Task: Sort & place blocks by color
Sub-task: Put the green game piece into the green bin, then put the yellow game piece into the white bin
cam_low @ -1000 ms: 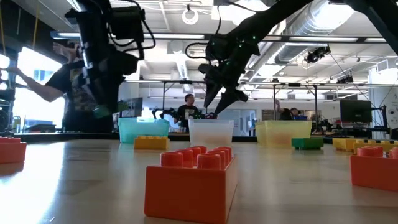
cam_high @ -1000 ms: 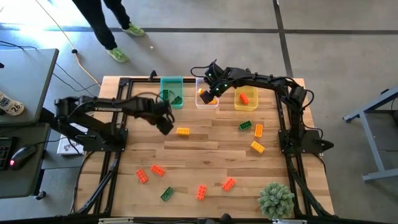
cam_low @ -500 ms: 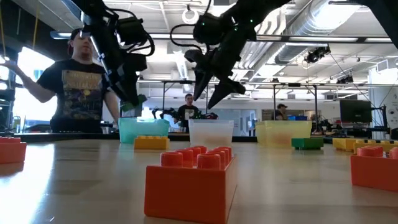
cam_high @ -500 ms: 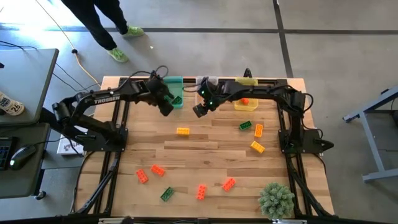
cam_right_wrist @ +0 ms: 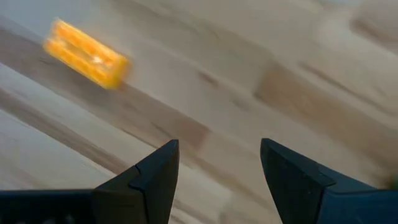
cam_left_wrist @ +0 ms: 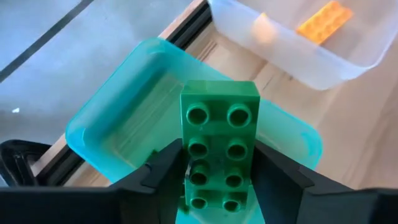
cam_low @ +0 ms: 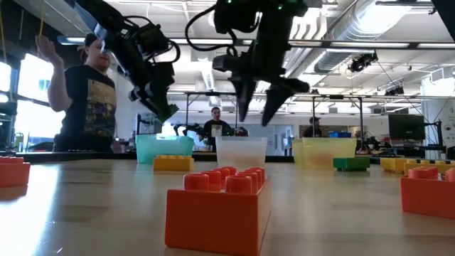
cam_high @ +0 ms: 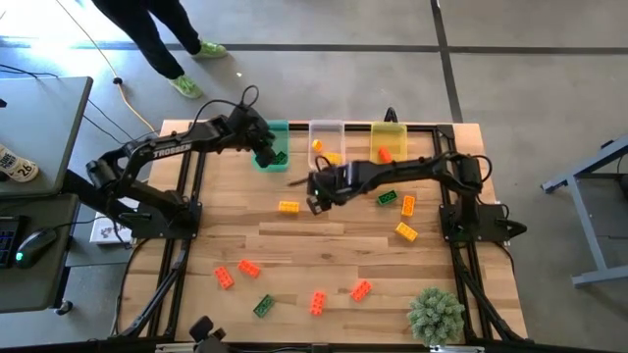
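Note:
My left gripper hangs over the teal bin at the far edge, shut on a green block. That bin holds another green block. My right gripper stands open above bare wood, fingers pointing down, nothing between them. A yellow block lies on the table just left of it and shows in the right wrist view. More green, yellow and orange-red blocks lie flat across the right and near parts of the table. My left gripper pinches the green block between its two fingers, one on each long side, near the block's closer end. The fingers slant down toward the right and lie along the block. The block sticks out past the fingertips, clear above the teal bin.
A clear bin with yellow blocks and a yellow bin with an orange-red block stand beside the teal one. A fuzzy green plant sits at the near right corner. A person stands beyond the far left edge.
My left gripper has carried the green block from just in front of the teal bin toward the far edge, to over the bin. My right gripper has left the clear bin and gone toward the near edge, turning as it went, to beside the yellow block.

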You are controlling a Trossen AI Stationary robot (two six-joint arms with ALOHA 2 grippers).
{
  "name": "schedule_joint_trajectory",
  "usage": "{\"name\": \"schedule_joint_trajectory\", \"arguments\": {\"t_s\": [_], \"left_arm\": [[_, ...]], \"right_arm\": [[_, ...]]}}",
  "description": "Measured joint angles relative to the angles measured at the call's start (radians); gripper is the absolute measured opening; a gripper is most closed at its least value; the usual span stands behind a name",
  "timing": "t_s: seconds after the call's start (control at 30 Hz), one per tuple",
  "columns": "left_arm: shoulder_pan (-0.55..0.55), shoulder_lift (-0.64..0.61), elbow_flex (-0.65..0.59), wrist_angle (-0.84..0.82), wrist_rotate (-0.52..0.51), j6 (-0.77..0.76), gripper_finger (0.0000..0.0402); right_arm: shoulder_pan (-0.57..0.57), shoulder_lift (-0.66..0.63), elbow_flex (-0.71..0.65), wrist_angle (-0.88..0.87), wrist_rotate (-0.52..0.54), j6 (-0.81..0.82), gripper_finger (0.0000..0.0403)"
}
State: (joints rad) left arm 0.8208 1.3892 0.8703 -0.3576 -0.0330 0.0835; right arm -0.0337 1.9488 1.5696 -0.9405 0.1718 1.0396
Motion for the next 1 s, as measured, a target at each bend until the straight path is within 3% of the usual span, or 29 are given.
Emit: {"name": "schedule_joint_trajectory", "arguments": {"t_s": [0.27, 0.63, 0.87, 1.0], "left_arm": [[-0.001, 0.062, 0.000, 0.017, 0.035, 0.024, 0.0171], [-0.003, 0.070, 0.004, 0.012, 0.067, -0.046, 0.0229], [-0.027, 0.070, 0.078, -0.091, 0.074, -0.054, 0.0232], [-0.057, 0.070, 0.136, -0.134, 0.074, -0.060, 0.0231]], "right_arm": [[0.111, 0.000, 0.000, -0.203, 0.042, 0.132, 0.0213], [0.245, 0.001, 0.000, -0.462, 0.086, 0.133, 0.0213], [0.285, 0.002, 0.000, -0.622, 0.096, 0.129, 0.0213], [0.296, -0.003, -0.016, -0.628, 0.108, 0.093, 0.0213]]}}
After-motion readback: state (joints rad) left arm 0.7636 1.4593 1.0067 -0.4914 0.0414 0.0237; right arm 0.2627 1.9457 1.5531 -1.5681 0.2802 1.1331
